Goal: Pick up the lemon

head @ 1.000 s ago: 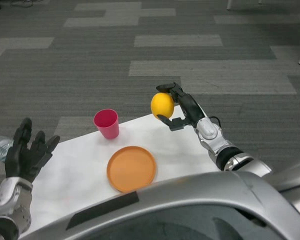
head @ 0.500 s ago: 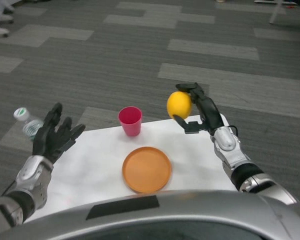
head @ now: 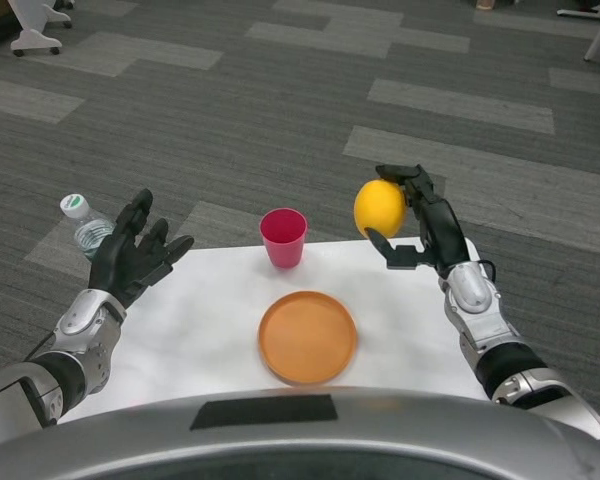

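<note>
The round lemon (head: 379, 208) is showing a plain bright yellow skin, held in a matte black right hand (head: 420, 220) on a silver forearm (head: 485, 325). The black left hand (head: 132, 258) is matching it in colour. The white rectangular table (head: 200, 320) is carrying a flat orange round plate (head: 307, 337) and a deep pink plastic cup (head: 283, 238). The clear plastic bottle (head: 88, 228) is wearing a white cap. The carpet floor (head: 280, 110) is showing dark grey with paler grey rectangular patches.

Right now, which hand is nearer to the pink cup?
Right. The right hand, holding the lemon, is just right of the pink cup; the left hand hovers farther off, left.
</note>
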